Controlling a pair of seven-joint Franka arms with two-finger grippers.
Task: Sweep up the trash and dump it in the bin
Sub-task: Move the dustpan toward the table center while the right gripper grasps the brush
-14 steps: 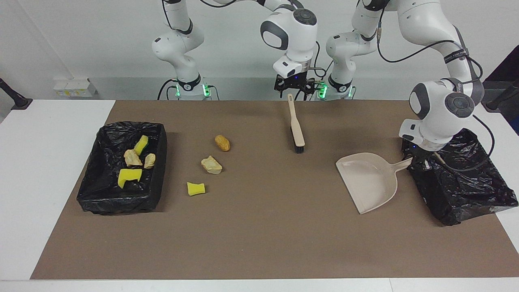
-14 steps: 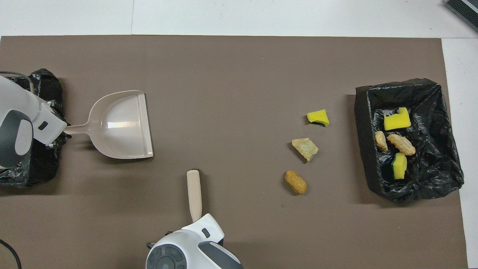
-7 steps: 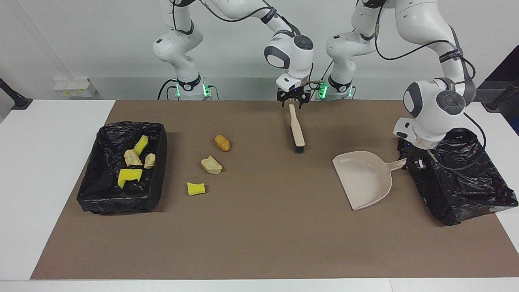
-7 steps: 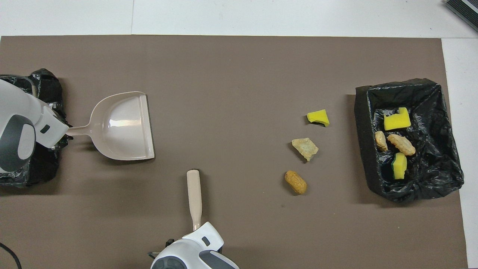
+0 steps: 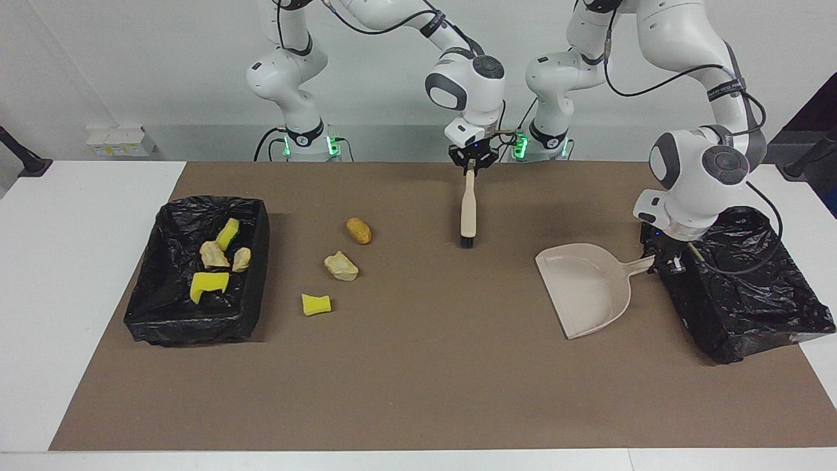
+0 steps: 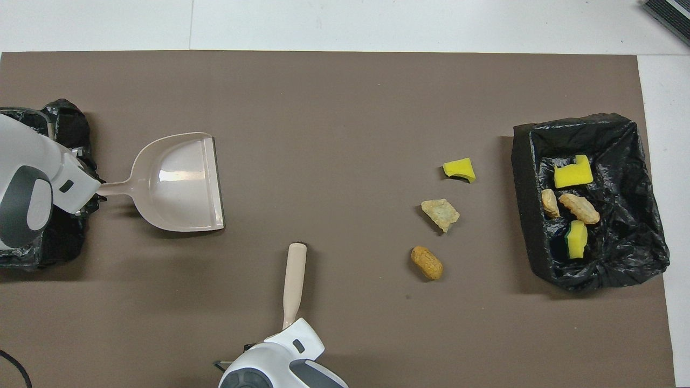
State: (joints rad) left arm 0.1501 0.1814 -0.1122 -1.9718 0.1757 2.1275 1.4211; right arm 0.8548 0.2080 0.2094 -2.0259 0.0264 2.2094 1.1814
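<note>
A black-lined bin (image 5: 196, 271) at the right arm's end holds four scraps of trash (image 5: 209, 282); three more lie on the mat beside it. A second black bin (image 5: 752, 294) sits at the left arm's end. The left gripper (image 5: 662, 261) pinches the dustpan (image 5: 585, 291) handle. The right gripper (image 5: 469, 167) pinches the brush (image 5: 467, 212) handle tip, fingers pressed onto it.

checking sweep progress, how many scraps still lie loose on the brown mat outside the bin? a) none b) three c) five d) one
b: a brown lump, a beige lump and a yellow foam chunk lie on the mat beside the bin, which already holds four more scraps.
</note>
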